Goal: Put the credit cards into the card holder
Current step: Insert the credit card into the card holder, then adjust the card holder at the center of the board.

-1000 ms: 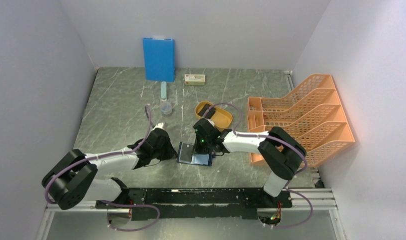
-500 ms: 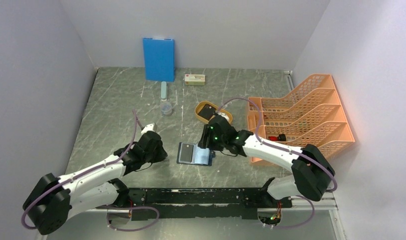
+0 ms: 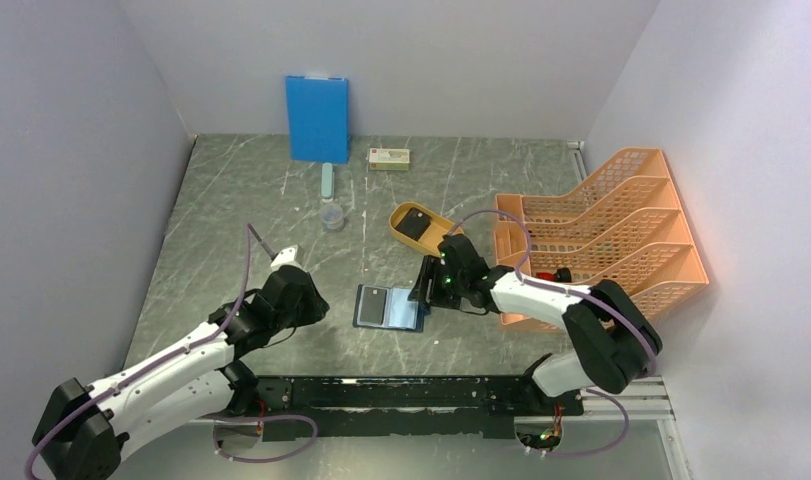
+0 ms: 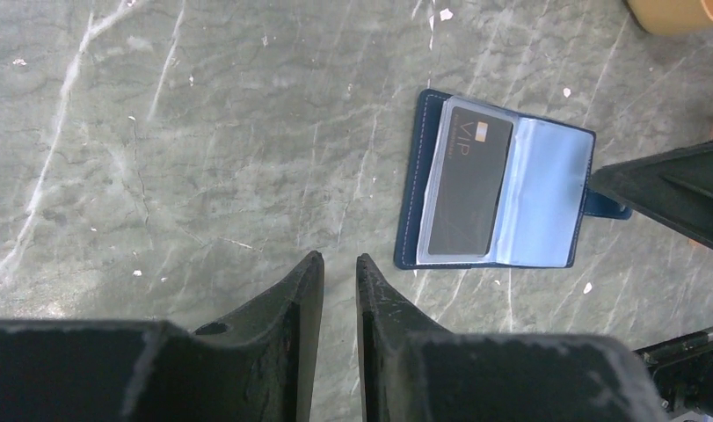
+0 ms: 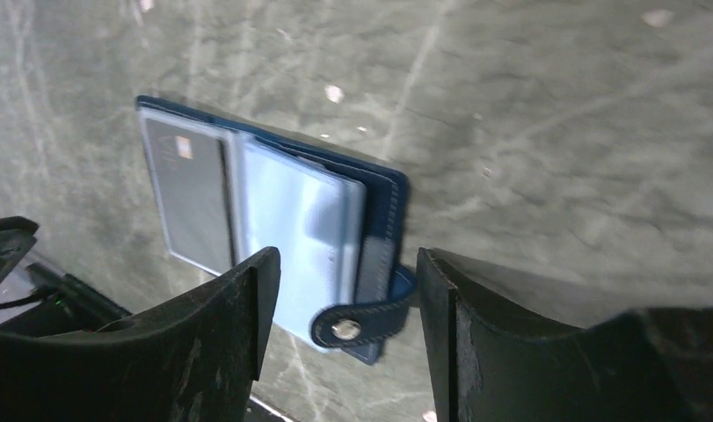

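Nearest the arm bases, on the grey marbled table [image 3: 231, 220], the card holder [image 3: 388, 307] is lying flat and open between the two grippers, with its pale blue sleeves facing up. A dark card [image 4: 469, 189] (printed "VIP", with a small gold chip) is sitting in the sleeve on the holder's left half. The snap tab [image 5: 361, 327] is sticking out from the right edge.

The left gripper [image 4: 339, 264] is hovering over bare table just left of the holder, its fingers parted by only a narrow slit and gripping nothing. The right gripper [image 5: 345, 255] is hanging above the holder's right edge, its fingers spread wide and empty, with the tab showing in the gap below them.

Farther back, a yellow oval tray [image 3: 451, 240] is holding something dark, and a small clear cup [image 3: 332, 216] is standing to its left. An orange file rack [image 3: 601, 235] is filling the right side. A blue board [image 3: 317, 118] is leaning on the back wall beside a small box [image 3: 389, 158].
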You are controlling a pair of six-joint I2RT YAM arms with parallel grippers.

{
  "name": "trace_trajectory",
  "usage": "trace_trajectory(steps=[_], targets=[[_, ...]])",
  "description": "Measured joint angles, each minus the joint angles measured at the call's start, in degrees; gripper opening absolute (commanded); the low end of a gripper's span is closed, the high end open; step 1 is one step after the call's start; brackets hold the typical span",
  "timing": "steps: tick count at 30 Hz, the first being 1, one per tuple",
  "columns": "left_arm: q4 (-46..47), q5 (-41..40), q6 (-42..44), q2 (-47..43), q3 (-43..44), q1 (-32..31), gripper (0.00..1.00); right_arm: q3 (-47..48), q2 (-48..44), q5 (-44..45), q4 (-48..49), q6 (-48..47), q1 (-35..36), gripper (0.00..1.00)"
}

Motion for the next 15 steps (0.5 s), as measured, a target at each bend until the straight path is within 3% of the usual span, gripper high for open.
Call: trace_trajectory(steps=[8,15], targets=[[-1.09,0.07,-0.02,-1.77,-0.24,0.0,0.26,3.72,8.41,-8.0,8.63,-1.68,-0.07,0.59],[-2.64,-0.07,-0.04,-2.1,-0.22,0.0,0.28,9.66,13.18,-8.9,7.21,-4.35,1.42,0.6]])
